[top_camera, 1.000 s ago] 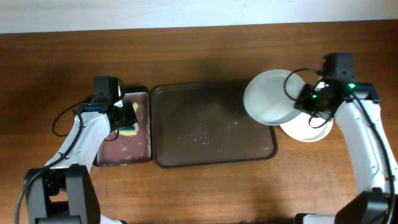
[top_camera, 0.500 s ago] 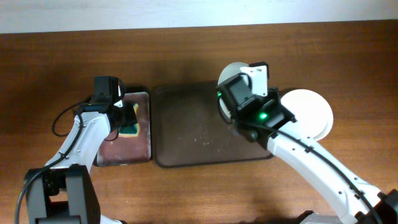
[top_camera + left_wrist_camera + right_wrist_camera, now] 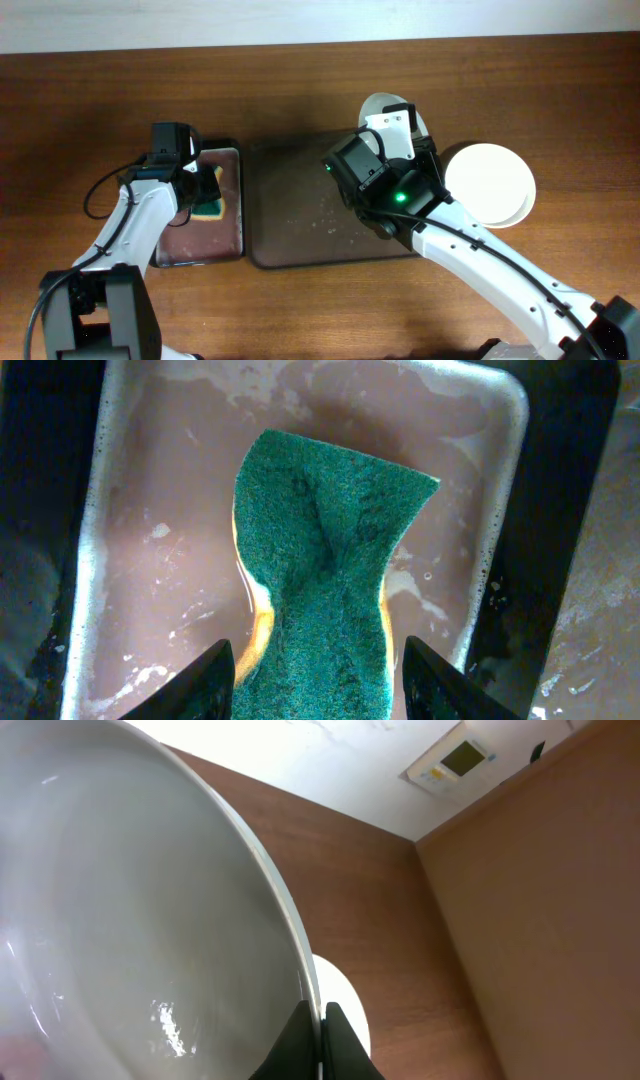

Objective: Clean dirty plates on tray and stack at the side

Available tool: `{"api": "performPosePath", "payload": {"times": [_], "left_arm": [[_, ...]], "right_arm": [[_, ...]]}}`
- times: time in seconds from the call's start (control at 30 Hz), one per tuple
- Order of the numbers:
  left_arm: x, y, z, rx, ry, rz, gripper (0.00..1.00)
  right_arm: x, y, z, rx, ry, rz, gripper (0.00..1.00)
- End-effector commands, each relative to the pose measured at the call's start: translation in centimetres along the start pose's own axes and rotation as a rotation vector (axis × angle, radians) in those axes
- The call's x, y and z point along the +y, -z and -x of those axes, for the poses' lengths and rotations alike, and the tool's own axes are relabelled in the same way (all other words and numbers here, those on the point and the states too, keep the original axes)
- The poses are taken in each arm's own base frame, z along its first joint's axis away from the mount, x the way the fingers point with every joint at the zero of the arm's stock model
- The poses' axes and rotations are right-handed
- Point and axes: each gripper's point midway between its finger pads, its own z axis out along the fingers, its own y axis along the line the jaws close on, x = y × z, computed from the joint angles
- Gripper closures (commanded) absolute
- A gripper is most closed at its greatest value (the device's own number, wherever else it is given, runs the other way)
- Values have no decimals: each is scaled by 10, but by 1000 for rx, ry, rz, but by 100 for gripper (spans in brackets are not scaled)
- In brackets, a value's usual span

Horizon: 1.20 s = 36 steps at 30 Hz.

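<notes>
Overhead, the tray [image 3: 300,215] lies at the middle of the worktop [image 3: 300,80], its dark brown floor speckled with pale wet flecks. Over its corner at 1 o'clock the right pincer [image 3: 395,122] holds one white plate [image 3: 374,106] up off the surface, tilted steeply so that only a pale crescent shows past the arm. Right wrist view shows the two fingers pressed together on that plate [image 3: 120,920]: the right pincer [image 3: 322,1038] grips the thin rim from both faces, and the glossy bowl of the plate fills the 9 o'clock half of the view.

At 3 o'clock from the tray, just beside its rim and resting on the wood, sits the stack [image 3: 488,182] of white plates. The upper plate is shifted a little toward 10 o'clock, so the lower one peeps out as a sliver at 4 o'clock.

At 9 o'clock from the big tray, touching it side by side, is the smaller sponge tray [image 3: 205,245], its floor pinkish and wet. The left pincer [image 3: 205,190] hangs over the 12 o'clock half of it. Left wrist view shows the left pincer [image 3: 322,685] open around the sponge [image 3: 320,580], green scouring face up, a yellow edge showing at 8 o'clock; the sponge is buckled into a waist between the fingers.
</notes>
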Motion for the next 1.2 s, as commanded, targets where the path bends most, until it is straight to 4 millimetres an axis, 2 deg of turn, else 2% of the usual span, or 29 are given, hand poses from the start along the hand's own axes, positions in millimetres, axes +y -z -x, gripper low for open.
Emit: {"api": "performPosePath", "payload": {"times": [0.0, 0.37, 0.73, 0.87, 1.0, 1.1, 1.17], "left_arm": [[2, -1, -2, 4, -5, 9, 48], [3, -1, -2, 5, -4, 9, 48], [3, -1, -4, 12, -5, 10, 48], [3, -1, -4, 12, -5, 11, 49], [3, -1, -4, 12, -5, 10, 49], [3, -1, -4, 12, -5, 10, 49], [3, -1, -4, 12, -5, 11, 49]], "right_arm": [[-3, 0, 2, -15, 66, -46, 96], [-18, 3, 12, -57, 55, -143, 96], [-14, 1, 11, -51, 46, -120, 96], [-5, -4, 7, -27, -41, -54, 96], [12, -23, -10, 103, -183, 135, 96], [5, -39, -20, 215, -318, 282, 96], [0, -48, -34, 310, -383, 380, 96]]}}
